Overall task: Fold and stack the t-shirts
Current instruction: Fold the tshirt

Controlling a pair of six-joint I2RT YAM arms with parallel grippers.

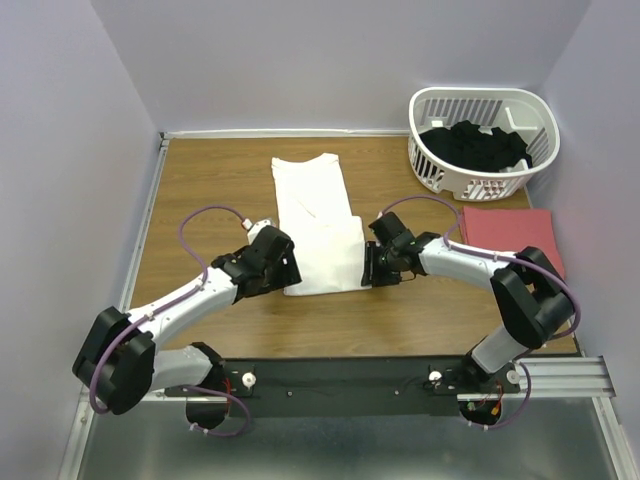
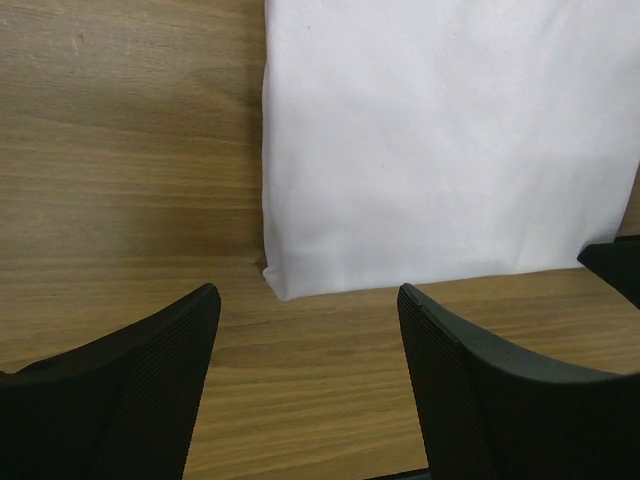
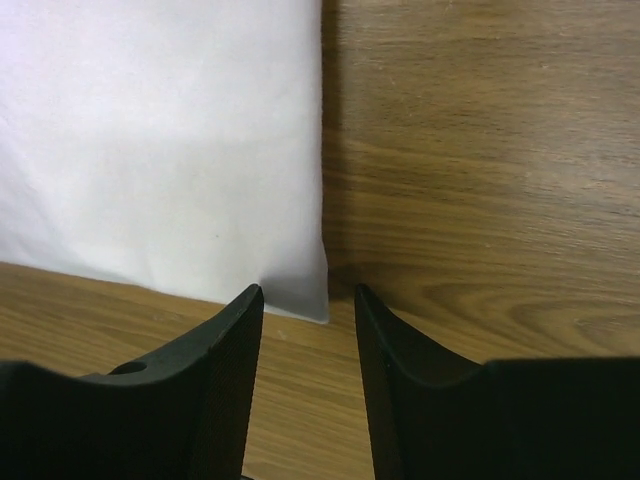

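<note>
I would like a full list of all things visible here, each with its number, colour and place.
white cotton t-shirt: 1, white, table centre, partly folded
salmon-red t-shirt: 1, salmon-red, folded, right side of table
white slatted plastic basket: 1, white, far right corner
black clothes: one pile, black, inside the basket
wooden table: 1, brown, under everything
left gripper: 1, black, open, at the white shirt's near left corner
right gripper: 1, black, open, at the white shirt's near right corner

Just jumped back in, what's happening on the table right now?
Both arms are at the white t-shirt, which lies partly folded in the middle. The left gripper and right gripper sit open at its two near corners, holding nothing. The red t-shirt lies folded at the right, next to the basket of dark clothes.
</note>
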